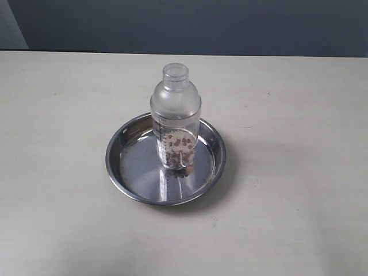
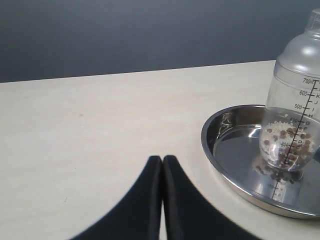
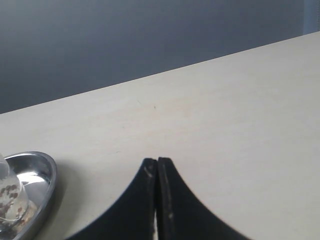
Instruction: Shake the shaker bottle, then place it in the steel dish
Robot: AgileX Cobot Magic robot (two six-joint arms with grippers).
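Note:
The clear shaker bottle (image 1: 175, 118) stands upright inside the steel dish (image 1: 123, 158) at the table's middle, brownish bits settled at its bottom. The left wrist view shows the same bottle (image 2: 295, 120) and the dish (image 2: 225, 145) off to one side of my left gripper (image 2: 162, 159), which is shut on nothing, apart from the dish. My right gripper (image 3: 157, 161) is shut and empty too, with the dish rim (image 3: 42, 175) and a sliver of the bottle (image 3: 9, 195) at the frame's edge. Neither gripper shows in the exterior view.
A pale wooden table (image 1: 287, 115) carries the dish, with a dark blue-grey wall (image 1: 201, 23) behind its far edge. Nothing else lies on it in any view.

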